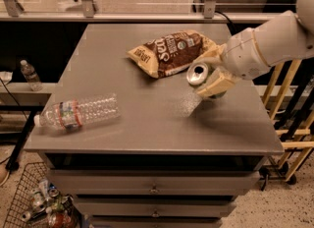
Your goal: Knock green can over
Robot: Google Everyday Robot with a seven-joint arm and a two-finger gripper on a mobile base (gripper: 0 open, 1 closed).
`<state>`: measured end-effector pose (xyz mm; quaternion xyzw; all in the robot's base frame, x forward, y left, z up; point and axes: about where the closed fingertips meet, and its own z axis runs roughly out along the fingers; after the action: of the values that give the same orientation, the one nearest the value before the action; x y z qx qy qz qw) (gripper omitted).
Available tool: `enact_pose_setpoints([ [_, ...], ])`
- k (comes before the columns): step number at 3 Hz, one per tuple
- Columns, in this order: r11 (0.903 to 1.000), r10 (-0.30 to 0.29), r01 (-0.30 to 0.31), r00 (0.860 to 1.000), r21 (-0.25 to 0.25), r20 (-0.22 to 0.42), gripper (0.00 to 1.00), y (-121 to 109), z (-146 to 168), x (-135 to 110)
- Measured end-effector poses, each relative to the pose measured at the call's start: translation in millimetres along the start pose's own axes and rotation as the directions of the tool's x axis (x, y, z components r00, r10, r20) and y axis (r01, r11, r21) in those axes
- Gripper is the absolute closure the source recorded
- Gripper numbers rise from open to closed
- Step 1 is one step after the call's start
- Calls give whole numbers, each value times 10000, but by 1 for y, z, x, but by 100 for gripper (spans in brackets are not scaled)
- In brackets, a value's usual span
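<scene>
The green can (197, 73) is near the right edge of the grey table (147, 128), in front of the brown chip bag. It is tilted, with its silver top and pull-tab facing left and up. Most of its green body is hidden behind my gripper. My gripper (212, 80), cream-coloured on a white arm, reaches in from the right and holds the can between its fingers.
A brown chip bag (169, 52) lies just behind and left of the can. A clear plastic water bottle (78, 111) lies on its side at the table's front left. A wooden rack (289, 104) stands right of the table. A wire basket (29, 202) sits on the floor at the left.
</scene>
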<state>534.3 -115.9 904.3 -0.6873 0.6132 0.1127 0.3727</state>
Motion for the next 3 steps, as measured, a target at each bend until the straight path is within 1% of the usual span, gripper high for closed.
enact_pose_setpoints([
  [1,9637,-2226,1991,9671,-1780,-1229,100,21,10,-3],
  [2,8634,-4421,3581,8764,-3553,-1909,100,40,20,-7],
  [3,7568,-5990,4413,7634,-4822,-2415,100,50,34,-8],
])
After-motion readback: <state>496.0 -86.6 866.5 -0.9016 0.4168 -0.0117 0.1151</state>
